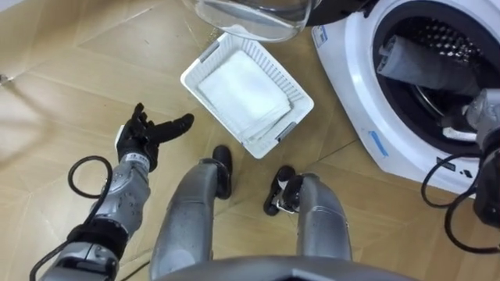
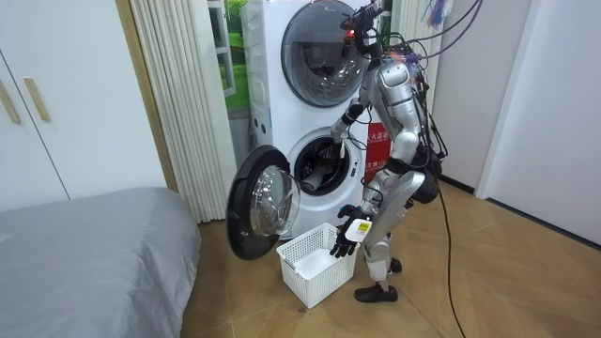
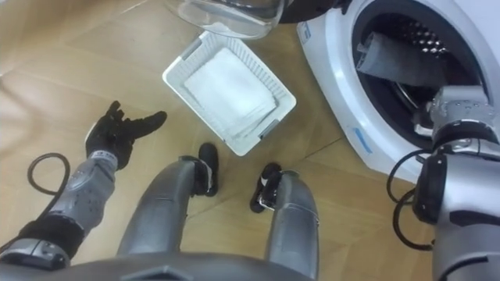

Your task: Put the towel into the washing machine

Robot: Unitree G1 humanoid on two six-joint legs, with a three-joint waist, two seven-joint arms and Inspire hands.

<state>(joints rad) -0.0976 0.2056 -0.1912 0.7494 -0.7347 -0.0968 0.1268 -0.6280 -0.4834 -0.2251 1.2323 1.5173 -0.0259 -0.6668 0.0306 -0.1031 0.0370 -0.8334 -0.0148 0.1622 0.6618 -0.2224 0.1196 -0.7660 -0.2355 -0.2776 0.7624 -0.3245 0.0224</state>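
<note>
The robot stands on a wooden floor with the washing machine (image 1: 351, 86) on its right and a white basket (image 1: 205, 61) just beyond its feet. A grey towel (image 1: 414, 62) lies bunched in the drum's opening. The right arm goes into that opening. The right hand (image 2: 336, 141) is at the towel, but I cannot tell whether its fingers are closed on it. The left hand (image 1: 148, 133) hangs low on the left, fingers spread and relaxed, holding nothing. A folded white cloth (image 1: 242, 90) lies in the basket.

The room view adds a second machine (image 2: 319, 42) stacked on top. The round door (image 2: 263, 202) is swung open toward the room view's left, just beside the basket. A curtain (image 2: 178, 94) and a bed (image 2: 94, 244) are farther left.

A small blue sticker (image 1: 377, 144) sits on the machine's front below the opening; its print is too small to read.
</note>
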